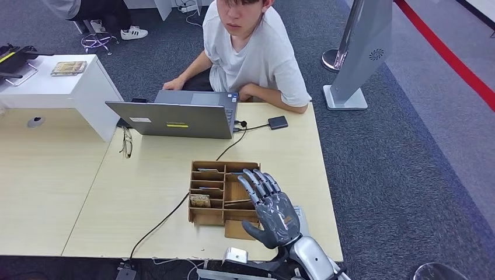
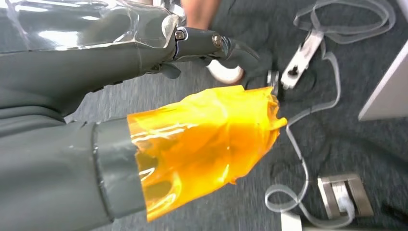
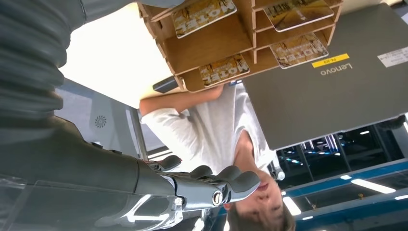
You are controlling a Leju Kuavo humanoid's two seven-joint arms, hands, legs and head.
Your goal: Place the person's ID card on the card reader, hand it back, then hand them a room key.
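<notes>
The right hand [image 1: 269, 209] was raised over the near right part of the bench [image 1: 146, 198], palm away from the head camera, its fingers [image 1: 257, 184] spread and straight with nothing in them. It covered the right side of the wooden card organizer [image 1: 215, 192], so the compartments there were partly hidden. In the right wrist view the organizer's slots held cards printed "MOTEL" [image 3: 224, 70], the room keys; another such card [image 1: 199, 200] showed in a lower left slot from the head view. A small dark flat device [image 1: 278, 122] lay on the far edge of the bench by the person's [image 1: 251, 52] forearm, a cable [image 1: 175, 210] running near it; whether this was the card reader could not be told. No ID card could be made out. An open grey laptop [image 1: 175, 119] stood between the person and the organizer, glasses [image 1: 126, 143] lying to its left. The left hand [image 2: 207, 45] hung over the carpeted floor, its thumb wrapped in orange film [image 2: 202, 139]; its fingers were largely cut off and blurred, so their state could not be told.
</notes>
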